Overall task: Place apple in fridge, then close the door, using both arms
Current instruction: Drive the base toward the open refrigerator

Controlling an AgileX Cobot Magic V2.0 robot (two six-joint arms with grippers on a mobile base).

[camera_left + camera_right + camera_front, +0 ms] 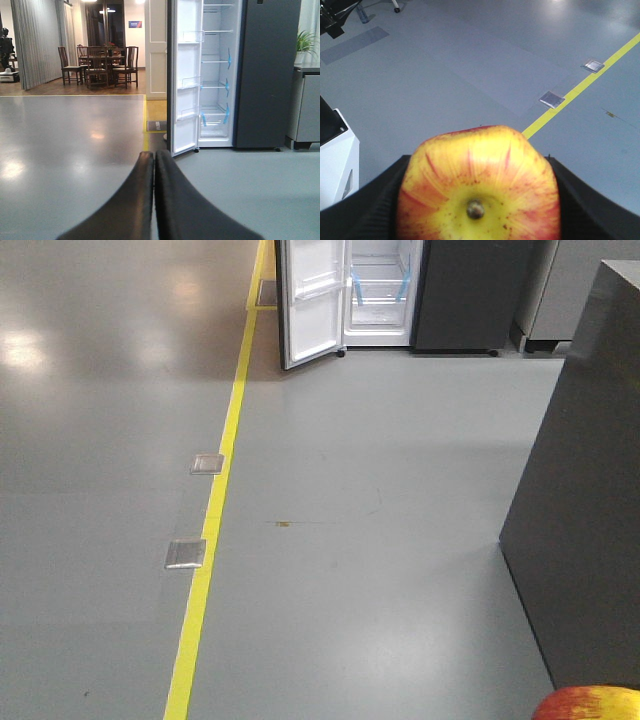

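Observation:
The apple (pixel 477 185), yellow with red streaks and its stem end facing the camera, fills the bottom of the right wrist view. My right gripper (pixel 477 200) is shut on it, one black finger pressing each side. A sliver of the apple (pixel 590 704) shows at the bottom right of the front view. The fridge (pixel 380 295) stands far ahead with its white inside and blue-taped shelves showing. Its door (pixel 310 300) hangs open to the left. In the left wrist view the fridge (pixel 215 75) and door (pixel 185 80) are ahead, and my left gripper (pixel 154 157) is shut with nothing between its fingers.
A dark flat-sided counter block (pixel 590 490) stands close on the right. A yellow floor line (pixel 215 510) runs toward the fridge, with two metal floor plates (pixel 186 553) beside it. A grey cabinet (pixel 305 107) stands right of the fridge; a dining table and chairs (pixel 100 65) are far back left.

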